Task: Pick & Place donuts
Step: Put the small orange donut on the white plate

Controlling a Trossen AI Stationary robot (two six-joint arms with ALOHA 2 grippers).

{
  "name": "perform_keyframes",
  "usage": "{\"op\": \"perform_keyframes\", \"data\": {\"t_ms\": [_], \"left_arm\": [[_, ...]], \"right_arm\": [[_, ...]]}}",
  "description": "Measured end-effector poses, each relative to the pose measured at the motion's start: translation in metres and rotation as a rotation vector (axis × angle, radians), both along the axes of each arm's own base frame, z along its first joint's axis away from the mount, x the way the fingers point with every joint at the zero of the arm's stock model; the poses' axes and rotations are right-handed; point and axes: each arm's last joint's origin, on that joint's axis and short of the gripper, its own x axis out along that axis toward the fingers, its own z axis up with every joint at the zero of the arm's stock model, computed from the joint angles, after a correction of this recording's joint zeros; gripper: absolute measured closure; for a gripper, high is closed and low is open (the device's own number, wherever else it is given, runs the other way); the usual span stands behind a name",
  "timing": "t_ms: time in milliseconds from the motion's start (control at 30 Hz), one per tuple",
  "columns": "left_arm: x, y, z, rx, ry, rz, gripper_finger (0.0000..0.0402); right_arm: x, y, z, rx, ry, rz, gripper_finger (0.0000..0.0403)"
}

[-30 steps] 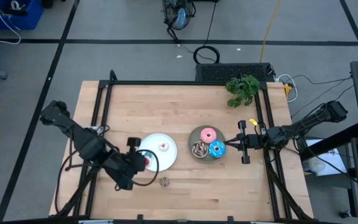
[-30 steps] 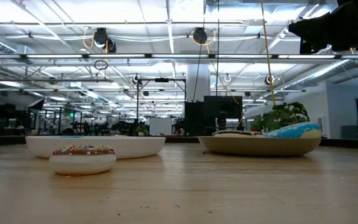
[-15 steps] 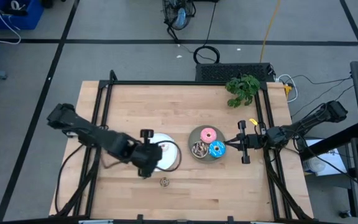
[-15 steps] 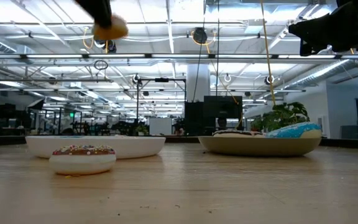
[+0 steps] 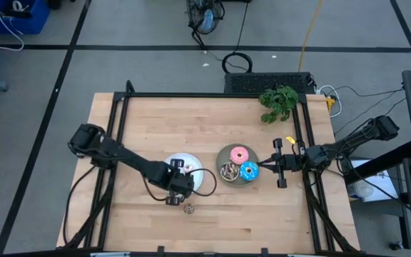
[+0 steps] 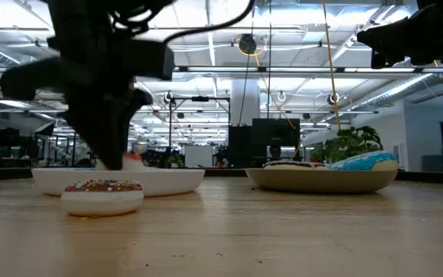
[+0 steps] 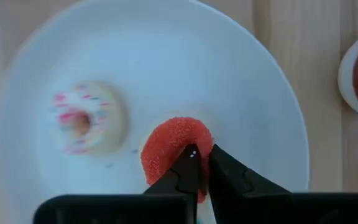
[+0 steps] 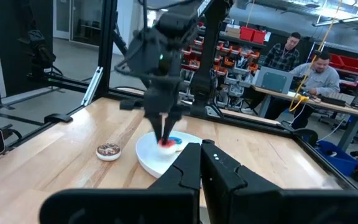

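Three donuts rest on the grey plate while the left gripper, clenched on the red donut, lowers it beside the white donut; one brown-topped donut remains on the table.

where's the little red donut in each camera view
high view: not visible, hidden under the left end effector over the white plate.
low view: red donut at the plate rim, left of centre, under the dark arm.
left wrist view: lower centre, nipped by the fingertips.
right wrist view: small red spot mid-picture on the plate.
shared landmark: the white plate.
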Motion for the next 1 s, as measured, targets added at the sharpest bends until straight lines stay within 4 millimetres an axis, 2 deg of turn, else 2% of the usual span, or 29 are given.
{"op": "perform_keyframes", "data": {"t_ms": [133, 367, 600, 733, 867, 1000], "left_arm": [[0.002, -0.001, -0.023, -0.001, 0.035, 0.007, 0.0370], [0.004, -0.001, -0.022, -0.030, 0.019, 0.004, 0.0373], [0.003, -0.001, -0.006, -0.070, -0.021, 0.002, 0.0289], [0.002, 0.000, -0.006, -0.076, -0.019, 0.025, 0.0242], [0.002, -0.001, -0.006, -0.103, -0.009, 0.013, 0.0216], [0.002, -0.002, -0.005, -0.111, -0.006, 0.007, 0.0207]], "right_arm": [[0.000, 0.000, 0.000, 0.000, 0.000, 0.000, 0.0403], [0.000, 0.000, 0.000, 0.000, -0.001, 0.000, 0.0403], [0.000, 0.000, 0.000, 0.000, 0.000, 0.000, 0.0403], [0.000, 0.000, 0.000, -0.001, 0.001, 0.000, 0.0403], [0.000, 0.000, 0.000, 0.000, 0.000, 0.000, 0.0403], [0.000, 0.000, 0.000, -0.003, -0.001, 0.000, 0.0403]]}}
